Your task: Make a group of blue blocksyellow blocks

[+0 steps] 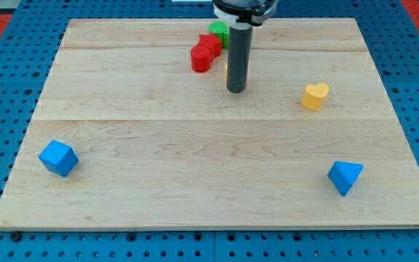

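Blocks are scattered over the wooden board (195, 145): blue cube (57, 158) at the view's bottom left, blue wedge (345, 176) bottom right, yellow heart (315, 95) right of my tip (236, 89). No fingers are fitted. Red blocks (205, 53) and a green one (219, 31) are clustered up top.

My tip (236, 90) rests near the surface's (195, 189) top middle — red blocks (204, 54) and a green block (219, 31) just left, yellow heart (315, 95) right; two blue blocks — (57, 158), (345, 176) — sit well apart below.
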You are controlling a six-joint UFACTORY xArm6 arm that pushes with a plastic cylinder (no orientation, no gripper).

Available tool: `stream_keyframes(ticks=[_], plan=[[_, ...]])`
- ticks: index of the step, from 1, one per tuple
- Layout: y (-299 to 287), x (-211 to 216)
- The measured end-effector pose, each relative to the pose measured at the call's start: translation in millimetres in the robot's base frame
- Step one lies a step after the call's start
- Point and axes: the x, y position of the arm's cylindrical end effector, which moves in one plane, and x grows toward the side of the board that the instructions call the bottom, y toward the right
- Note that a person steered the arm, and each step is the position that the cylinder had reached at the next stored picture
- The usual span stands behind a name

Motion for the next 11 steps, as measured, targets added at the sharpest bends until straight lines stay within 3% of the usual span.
stream_keyframes(ticks=[1,2,3,4,6,7,8,9,10,11], plan=[[-61.9,-26.4],[-51.8,-57.1],[12.0,-71.4],[27.7,-61.7],[-16.6,-73.0],[30.2,-32.3],[67.5,-26.9],[-9.7,-30.9],[-33.2,-5.6],[77.7,20.6]])
